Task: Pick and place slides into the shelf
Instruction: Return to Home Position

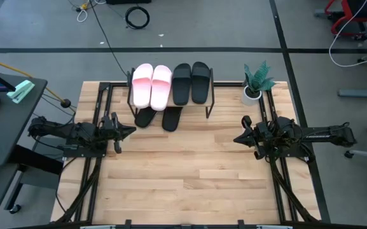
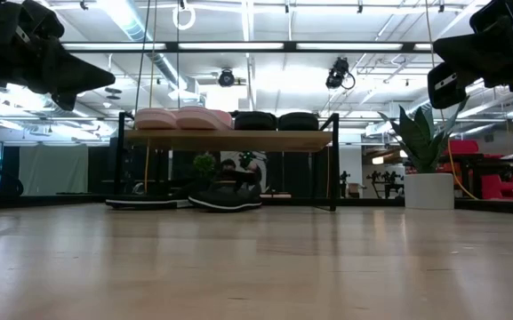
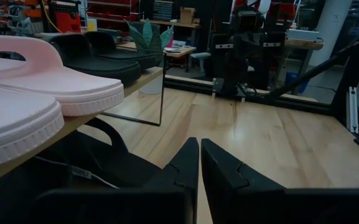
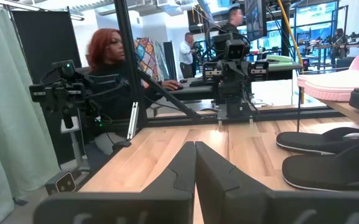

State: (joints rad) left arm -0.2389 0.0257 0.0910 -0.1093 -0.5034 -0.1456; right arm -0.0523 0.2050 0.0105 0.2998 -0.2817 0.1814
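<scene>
Pink slides (image 1: pixel 151 84): two are set on the shelf (image 2: pixel 229 140), at the tabletop's (image 1: pixel 189 178) far edge.
Black slides on top (image 1: pixel 190 83): two are laid beside them.
Black slides below (image 1: pixel 159 118): two are tucked underneath.
Left hand (image 1: pixel 131 131): closed, empty, left edge.
Right hand (image 1: pixel 236 138): closed, empty, right edge.

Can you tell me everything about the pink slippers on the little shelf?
The pink slides are a matching pale pair that looks like soft foam. Each has a wide strap and a thick sole with a ridged edge. They lie flat, side by side and touching, on the shelf's wooden top board, at its left end in the high view. Two black slides sit right beside them on the same board.
</scene>
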